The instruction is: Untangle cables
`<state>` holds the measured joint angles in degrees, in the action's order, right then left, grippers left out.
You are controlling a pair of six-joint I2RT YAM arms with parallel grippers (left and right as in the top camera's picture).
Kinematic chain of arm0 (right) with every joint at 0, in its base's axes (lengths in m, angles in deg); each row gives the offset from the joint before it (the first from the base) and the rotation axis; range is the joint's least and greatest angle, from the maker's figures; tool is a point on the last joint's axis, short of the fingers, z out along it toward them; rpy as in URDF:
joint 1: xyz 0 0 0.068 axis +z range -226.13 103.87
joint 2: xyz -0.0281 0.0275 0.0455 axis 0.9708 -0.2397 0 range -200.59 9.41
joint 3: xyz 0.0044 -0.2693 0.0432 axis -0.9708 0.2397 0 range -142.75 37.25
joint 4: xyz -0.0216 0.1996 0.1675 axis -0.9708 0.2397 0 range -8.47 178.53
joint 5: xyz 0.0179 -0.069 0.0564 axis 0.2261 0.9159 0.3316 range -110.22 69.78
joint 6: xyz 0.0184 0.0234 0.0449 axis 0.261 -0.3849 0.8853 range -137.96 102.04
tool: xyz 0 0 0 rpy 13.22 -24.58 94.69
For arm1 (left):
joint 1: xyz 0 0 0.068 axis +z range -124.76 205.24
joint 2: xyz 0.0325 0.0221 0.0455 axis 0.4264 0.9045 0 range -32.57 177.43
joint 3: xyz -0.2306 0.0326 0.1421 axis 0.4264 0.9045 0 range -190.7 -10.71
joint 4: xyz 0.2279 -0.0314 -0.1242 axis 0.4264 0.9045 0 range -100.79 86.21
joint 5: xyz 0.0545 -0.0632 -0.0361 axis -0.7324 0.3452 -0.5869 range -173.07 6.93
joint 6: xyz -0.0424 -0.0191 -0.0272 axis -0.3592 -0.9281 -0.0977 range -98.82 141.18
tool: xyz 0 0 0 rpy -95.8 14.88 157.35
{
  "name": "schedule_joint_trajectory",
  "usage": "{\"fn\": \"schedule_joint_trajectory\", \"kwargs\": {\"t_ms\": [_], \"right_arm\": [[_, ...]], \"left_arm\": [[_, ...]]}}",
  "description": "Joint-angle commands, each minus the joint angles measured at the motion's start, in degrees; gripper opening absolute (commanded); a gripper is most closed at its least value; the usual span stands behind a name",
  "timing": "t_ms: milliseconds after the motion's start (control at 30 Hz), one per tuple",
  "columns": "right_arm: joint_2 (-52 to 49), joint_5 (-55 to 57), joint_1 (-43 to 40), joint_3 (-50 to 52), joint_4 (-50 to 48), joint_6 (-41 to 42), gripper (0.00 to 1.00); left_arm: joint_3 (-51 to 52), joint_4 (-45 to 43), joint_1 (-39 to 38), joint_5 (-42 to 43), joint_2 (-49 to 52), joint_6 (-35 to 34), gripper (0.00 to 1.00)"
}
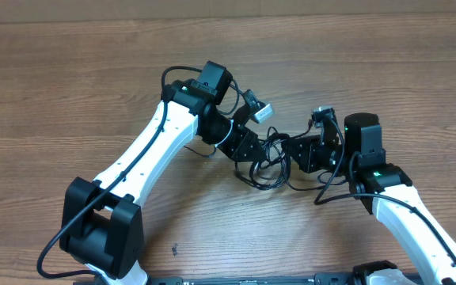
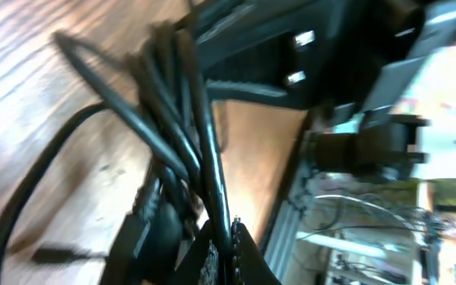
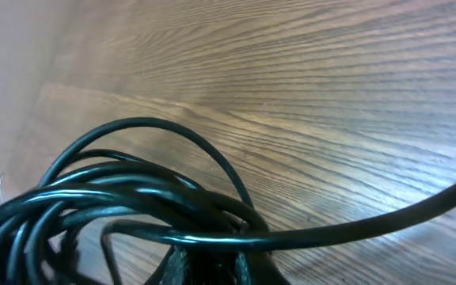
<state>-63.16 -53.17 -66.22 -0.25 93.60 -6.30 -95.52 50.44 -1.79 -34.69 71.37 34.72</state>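
Note:
The cables [image 1: 269, 162] are a tangle of thin black cords looped together in the air above the wooden table, between my two grippers. My left gripper [image 1: 249, 148] is at the tangle's left side and is shut on a bundle of cable strands [image 2: 204, 158], which run up from its jaws [image 2: 226, 257]. A small plug end [image 2: 54, 255] lies on the wood at lower left. My right gripper [image 1: 301, 152] is at the tangle's right side and is shut on the cable loops [image 3: 133, 198], with its jaws [image 3: 222, 265] under the bundle.
The wooden table [image 1: 70, 87] stretches all round the tangle. A wrist camera sits just behind the left gripper. The black arm wires [image 1: 176, 75] loop near the left wrist. The table's front edge and frame [image 2: 307, 198] show in the left wrist view.

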Motion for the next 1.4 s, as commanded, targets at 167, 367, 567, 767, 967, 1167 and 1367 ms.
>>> {"fn": "schedule_joint_trajectory", "kwargs": {"t_ms": [167, 367, 567, 767, 967, 1167, 1367], "right_arm": [[0.9, 7.5, -0.7, -1.2, -0.9, 6.6, 0.08], [0.9, 7.4, -1.9, -1.2, -0.8, 8.5, 0.07], [0.9, 7.4, -2.2, -1.2, -0.3, 8.5, 0.07], [0.9, 7.4, -2.2, -1.2, 0.4, 7.4, 0.27], [0.9, 5.8, -2.2, -1.2, 1.6, 3.0, 0.72], [0.9, 5.7, -2.2, -1.2, 1.7, 2.8, 0.76], [0.9, 5.3, -2.2, -1.2, 2.2, 1.5, 0.76]], "left_arm": [[-0.7, 2.7, -0.7, -18.8, -1.9, -6.9, 0.04], [-0.7, 3.3, -0.7, -32.6, -1.9, -15.3, 0.04], [-0.7, 3.3, -0.7, -35.0, -1.9, -17.5, 0.04], [-0.7, 3.3, -0.7, -34.8, -1.9, -17.4, 0.04], [-0.7, 3.2, -0.7, -33.2, -1.9, -15.8, 0.04], [-0.7, 2.9, -0.7, -32.1, -1.9, -14.8, 0.04], [-0.7, 3.1, -0.7, -39.1, -1.9, -14.9, 0.04]]}}
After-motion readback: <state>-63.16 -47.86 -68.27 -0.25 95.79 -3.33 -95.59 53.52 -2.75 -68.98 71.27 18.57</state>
